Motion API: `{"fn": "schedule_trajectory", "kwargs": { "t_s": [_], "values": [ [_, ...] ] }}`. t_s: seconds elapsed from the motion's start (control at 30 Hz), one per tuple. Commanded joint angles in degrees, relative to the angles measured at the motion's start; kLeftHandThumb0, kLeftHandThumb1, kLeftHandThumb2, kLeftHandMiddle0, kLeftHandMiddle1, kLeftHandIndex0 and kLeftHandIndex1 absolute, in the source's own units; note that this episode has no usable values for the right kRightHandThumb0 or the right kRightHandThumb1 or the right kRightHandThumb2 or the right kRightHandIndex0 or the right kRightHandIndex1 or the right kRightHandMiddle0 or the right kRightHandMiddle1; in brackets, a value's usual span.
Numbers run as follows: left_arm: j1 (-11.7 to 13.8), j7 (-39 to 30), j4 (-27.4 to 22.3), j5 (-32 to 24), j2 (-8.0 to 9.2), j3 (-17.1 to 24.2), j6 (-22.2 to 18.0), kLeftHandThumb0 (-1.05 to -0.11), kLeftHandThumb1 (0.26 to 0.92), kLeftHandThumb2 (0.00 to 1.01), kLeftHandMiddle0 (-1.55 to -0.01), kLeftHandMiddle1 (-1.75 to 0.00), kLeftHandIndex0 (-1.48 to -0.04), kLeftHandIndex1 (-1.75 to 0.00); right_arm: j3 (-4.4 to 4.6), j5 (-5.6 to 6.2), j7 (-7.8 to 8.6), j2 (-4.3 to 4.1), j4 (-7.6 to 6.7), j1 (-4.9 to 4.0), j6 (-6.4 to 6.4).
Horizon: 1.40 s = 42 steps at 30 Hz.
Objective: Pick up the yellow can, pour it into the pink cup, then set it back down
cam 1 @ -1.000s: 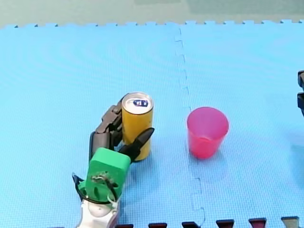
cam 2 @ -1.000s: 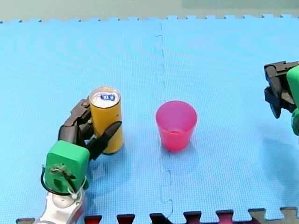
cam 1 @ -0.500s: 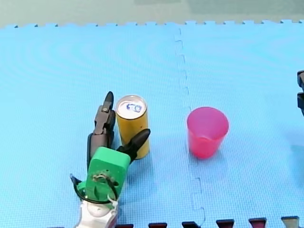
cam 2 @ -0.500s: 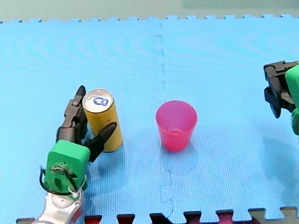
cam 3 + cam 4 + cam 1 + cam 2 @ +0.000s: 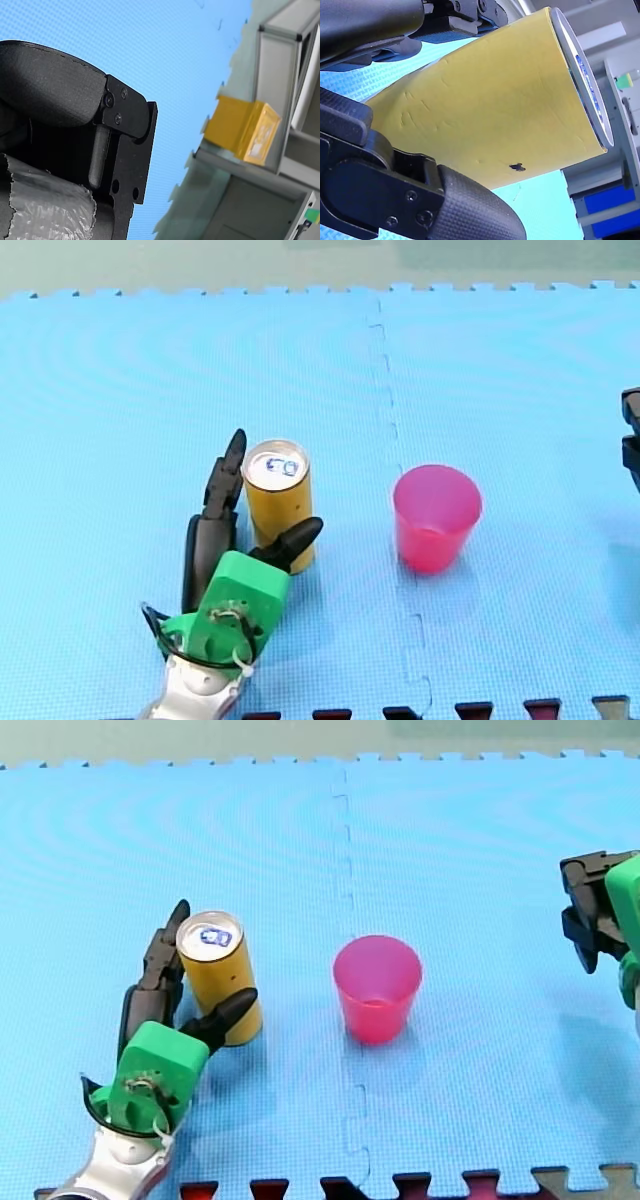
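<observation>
Can [image 5: 278, 502] is standing upright on the blue mat [image 5: 500, 370], left of the middle and toward the near side, silver top with blue print facing up. Coming in from the near left, the left hand [image 5: 212, 540] sits around it but isn't gripping. The long fingers [image 5: 228, 475] are stretched out straight along the can's left side, pointing away toward the far side. The thumb [image 5: 297, 537] sticks out across the can's near side down by the base. The thumb tip looks like it's touching the wall or right next to it, honestly can't say which. So the can is parked between thumb and fingers with the hand wide open, and the mat is what's carrying it. The second wrist view is that same hand up close: yellow wall of the can between dark finger parts, with a few creases and one small dark mark on it. The pink cup [image 5: 436, 515] is upright too, open end up, off to the right of the can with a clear gap of mat between them. It stands just right of the seam [image 5: 385, 370] that runs near to far. The right hand [image 5: 592, 910] is way over at the right edge, well apart from the cup, holding nothing, and I can't tell how open it is. The first wrist view has a dark finger link [image 5: 75, 100] over the mat, and past the mat's edge a yellow box [image 5: 245, 127] on a grey rack [image 5: 280, 70].
</observation>
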Motion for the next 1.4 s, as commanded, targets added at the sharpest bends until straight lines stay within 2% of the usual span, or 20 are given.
{"fn": "schedule_trajectory", "kwargs": {
  "t_s": [0.0, 0.17, 0.37, 0.5, 0.77, 0.83, 1.03, 1.37],
  "values": [
    [-0.09, -0.34, -0.28, -0.04, 0.58, -0.18, -0.18, -1.048, 0.921, 0.02, -0.22, 0.0, -0.18, 0.0, 0.02, 0.0, 0.01, -0.11, 0.04, -0.38, 0.23],
    [0.5, -1.43, -1.06, -0.68, 1.24, -0.02, -1.34, -1.048, 0.92, 0.02, -0.21, 0.0, -0.18, 0.0, 0.17, -0.16, 0.0, -0.12, 0.03, -0.62, 0.16],
    [2.84, -1.11, -3.18, -0.64, 3.1, -0.05, -3.59, -1.048, 0.92, 0.01, -0.21, 0.0, -0.18, 0.0, -0.03, 0.05, 0.54, -0.4, -0.02, -0.48, 0.02],
    [4.34, -2.84, -3.28, -2.07, 3.04, 0.63, -6.06, -1.048, 0.916, 0.01, -0.21, 0.0, -0.17, 0.0, -0.37, 0.47, 1.42, -0.4, 0.01, -0.41, -0.02],
    [6.8, -4.59, -4.06, -2.61, 3.09, 0.78, -8.14, -1.048, 0.881, 0.0, -0.21, 0.0, -0.17, 0.0, -0.4, 0.42, 1.52, -0.44, 0.03, -0.76, 0.25],
    [7.35, -5.67, -4.51, -3.01, 3.23, 0.88, -8.1, -1.048, 0.834, 0.0, -0.21, 0.0, -0.16, 0.0, -0.27, 0.26, 1.46, -0.48, 0.02, -0.91, 0.35],
    [8.41, -7.46, -6.26, -3.71, 3.43, 1.15, -7.14, -1.048, 0.77, 0.0, -0.21, 0.0, -0.15, 0.0, -0.2, 0.24, 1.67, -0.61, 0.01, -1.09, 0.5],
    [9.44, -8.33, -7.73, -4.24, 3.06, 1.24, -6.82, -1.048, 0.752, 0.0, -0.22, 0.0, -0.15, 0.0, -0.15, 0.25, 1.75, -0.68, -0.01, -1.12, 0.72]
  ]
}}
